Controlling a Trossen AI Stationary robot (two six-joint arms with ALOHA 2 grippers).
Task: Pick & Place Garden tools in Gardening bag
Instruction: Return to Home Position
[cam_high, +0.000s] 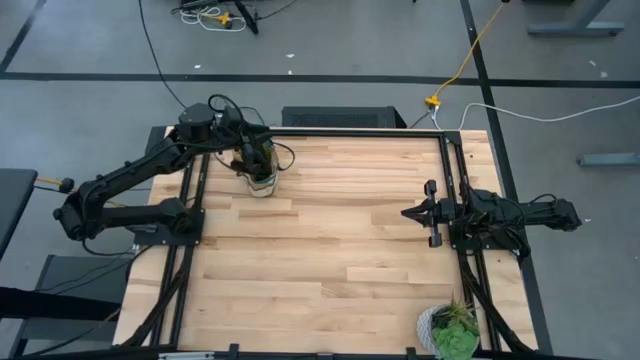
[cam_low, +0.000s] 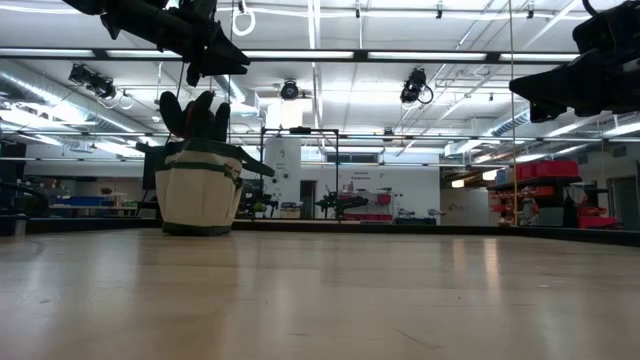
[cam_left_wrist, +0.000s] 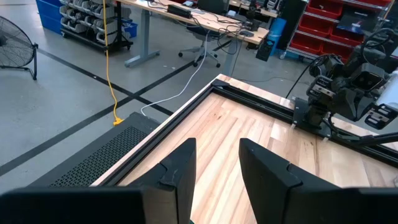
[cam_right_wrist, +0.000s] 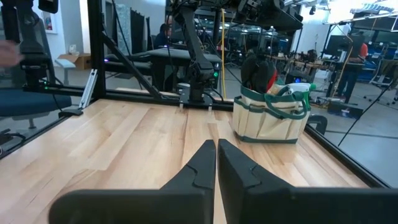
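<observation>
Potted plant (cam_high: 450, 328) at near edge of table (cam_high: 330, 250). R gripper (cam_right_wrist: 216, 144) at mid right side, fingers pressed together, empty. Far left: gardening bag (cam_right_wrist: 270, 121) upright w/ gloves (cam_right_wrist: 258, 71) poking out. L gripper (cam_left_wrist: 217, 146) above it, fingers apart, holding nothing.

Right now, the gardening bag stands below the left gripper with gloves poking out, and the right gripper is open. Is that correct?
No: the right gripper is shut, fingers together, as the right wrist view shows. The gardening bag does stand below the left gripper with gloves poking out.
</observation>
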